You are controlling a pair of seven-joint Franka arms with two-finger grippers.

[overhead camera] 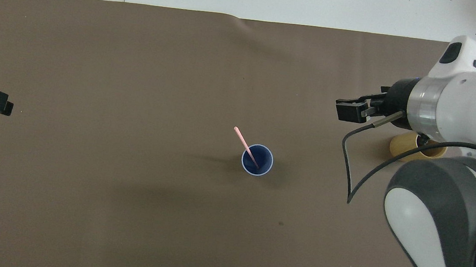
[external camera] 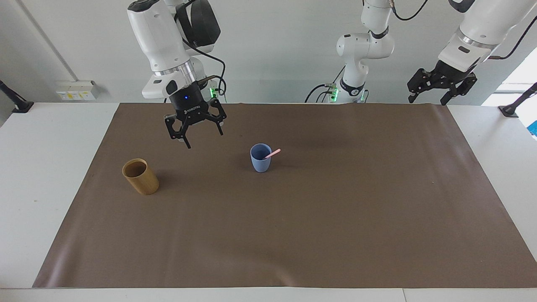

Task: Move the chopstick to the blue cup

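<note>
Chopstick (external camera: 272,154) leans in the blue cup (external camera: 260,159), well apart from the right gripper's (external camera: 196,136) spread, empty jaws.

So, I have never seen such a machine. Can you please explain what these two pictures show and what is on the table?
These are two robot arms at a table, each ending in a two-finger gripper. One picture looks at the robots from across the table; the other looks down from above them. On the brown mat stand a blue cup with a pink chopstick leaning inside it, and a tan cup toward the right arm's end. The right gripper hangs open in the air between the cups, holding nothing. The left gripper waits, open and empty, over the mat's edge.
</note>
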